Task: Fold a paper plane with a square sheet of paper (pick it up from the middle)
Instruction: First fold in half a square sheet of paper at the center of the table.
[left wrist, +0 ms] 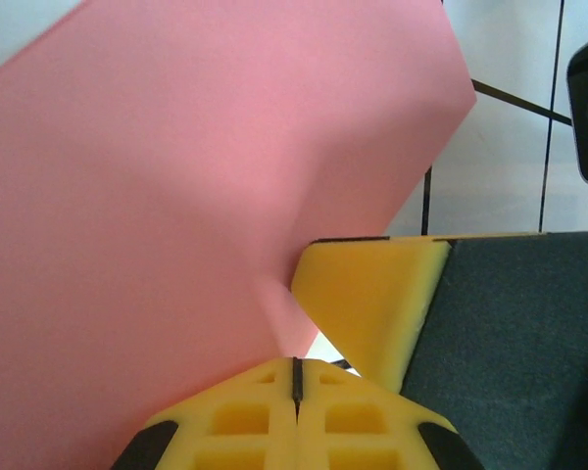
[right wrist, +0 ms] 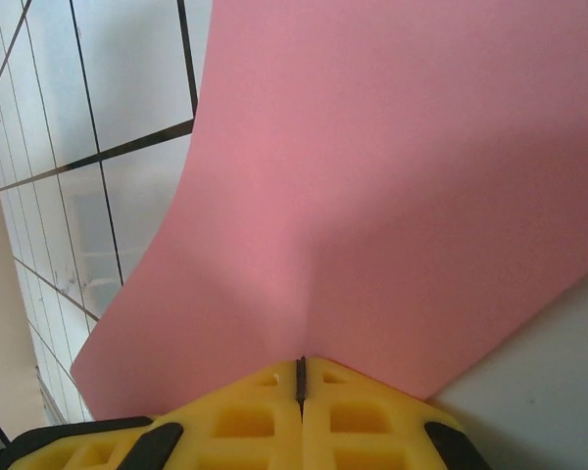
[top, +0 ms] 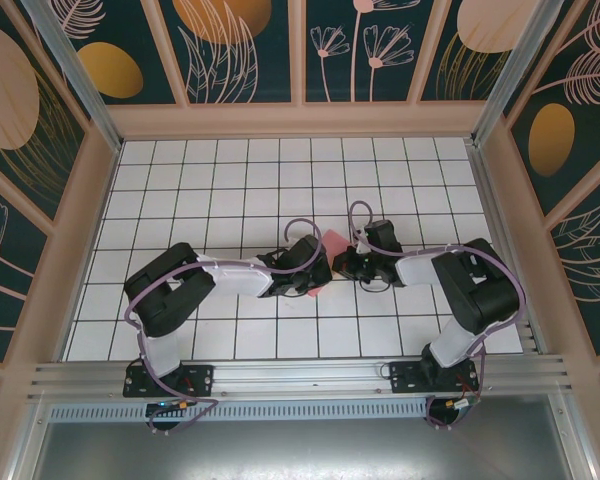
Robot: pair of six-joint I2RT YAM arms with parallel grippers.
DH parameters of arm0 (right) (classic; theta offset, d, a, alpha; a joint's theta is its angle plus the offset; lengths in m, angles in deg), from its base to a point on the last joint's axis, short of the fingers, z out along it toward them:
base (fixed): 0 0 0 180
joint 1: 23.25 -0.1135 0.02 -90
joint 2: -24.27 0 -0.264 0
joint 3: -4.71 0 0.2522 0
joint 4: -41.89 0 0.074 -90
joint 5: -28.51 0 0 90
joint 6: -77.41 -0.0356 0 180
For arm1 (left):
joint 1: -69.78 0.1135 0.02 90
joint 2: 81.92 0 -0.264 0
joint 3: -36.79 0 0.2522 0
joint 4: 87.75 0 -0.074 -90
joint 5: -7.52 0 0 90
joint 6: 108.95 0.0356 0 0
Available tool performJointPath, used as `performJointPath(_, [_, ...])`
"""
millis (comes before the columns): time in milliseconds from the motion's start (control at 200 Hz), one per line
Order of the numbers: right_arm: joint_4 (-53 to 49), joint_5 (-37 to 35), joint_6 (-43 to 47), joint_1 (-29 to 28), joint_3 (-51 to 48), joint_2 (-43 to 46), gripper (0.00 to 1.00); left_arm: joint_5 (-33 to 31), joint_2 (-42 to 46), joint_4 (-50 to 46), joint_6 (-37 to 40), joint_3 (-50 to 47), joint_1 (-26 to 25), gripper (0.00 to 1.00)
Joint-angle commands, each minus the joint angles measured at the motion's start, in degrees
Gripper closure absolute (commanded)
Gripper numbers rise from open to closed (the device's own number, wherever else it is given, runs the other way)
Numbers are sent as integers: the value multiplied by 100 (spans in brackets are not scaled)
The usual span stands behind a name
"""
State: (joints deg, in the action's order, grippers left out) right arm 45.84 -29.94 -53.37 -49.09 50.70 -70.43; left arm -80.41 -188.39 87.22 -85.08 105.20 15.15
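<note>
The square sheet of paper (top: 333, 242) is plain pink and hangs bent between my two grippers above the middle of the table. In the left wrist view the sheet (left wrist: 176, 196) spreads up and left from my left gripper (left wrist: 296, 377), which is shut on its edge. The right gripper's yellow finger (left wrist: 372, 294) sits close beside it. In the right wrist view the sheet (right wrist: 392, 176) fans out from my right gripper (right wrist: 300, 372), shut on it at a soft crease. From above, the left gripper (top: 320, 268) and right gripper (top: 342, 266) nearly touch. The paper plane is out of view.
The white grid table (top: 230, 180) is boxed in by patterned walls (top: 40, 150) on three sides. An aluminium rail (top: 300, 375) with both arm bases runs along the near edge. Open tiles lie behind and to both sides of the grippers.
</note>
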Motion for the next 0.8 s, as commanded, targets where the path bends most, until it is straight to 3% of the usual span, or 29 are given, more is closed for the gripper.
performJointPath(0, [39,12,92,-95,100,-77,100,-55,-41,-51,-25,-64,73,100])
performJointPath(320, [181,-432,-597,-783,265,-150,100,-13,675,-12,61,-657,260,100])
performJointPath(445, [71,-541,-600,-789,347,-171,100,292,759,210,-14,-796,261,100])
performJointPath(796, [76,-580,-617,-782,367,-146,100,176,543,68,21,-818,269,100])
